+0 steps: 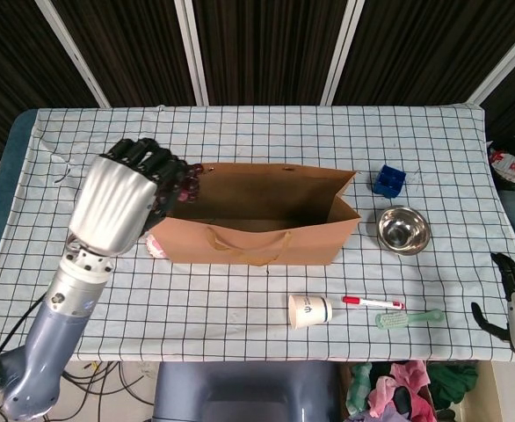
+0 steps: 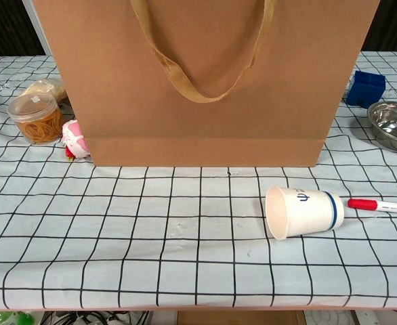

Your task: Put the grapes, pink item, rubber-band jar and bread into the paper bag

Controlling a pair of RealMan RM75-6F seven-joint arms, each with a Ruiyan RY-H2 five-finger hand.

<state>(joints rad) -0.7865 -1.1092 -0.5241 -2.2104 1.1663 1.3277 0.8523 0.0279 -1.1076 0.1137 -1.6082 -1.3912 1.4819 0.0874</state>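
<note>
My left hand (image 1: 121, 200) holds the dark grapes (image 1: 185, 185) above the left end of the open brown paper bag (image 1: 253, 224). In the chest view the bag (image 2: 205, 81) fills the upper frame. The rubber-band jar (image 2: 37, 118), the bagged bread (image 2: 46, 88) behind it and the pink item (image 2: 74, 139) stand left of the bag; in the head view my left hand hides the jar and bread, and only a bit of the pink item (image 1: 155, 247) shows. My right hand (image 1: 511, 299) hangs past the table's right edge, holding nothing, fingers apart.
A paper cup (image 1: 309, 311) lies on its side in front of the bag, with a red-capped marker (image 1: 373, 302) and a green brush (image 1: 409, 318) to its right. A steel bowl (image 1: 403, 230) and a blue block (image 1: 388, 181) stand right of the bag.
</note>
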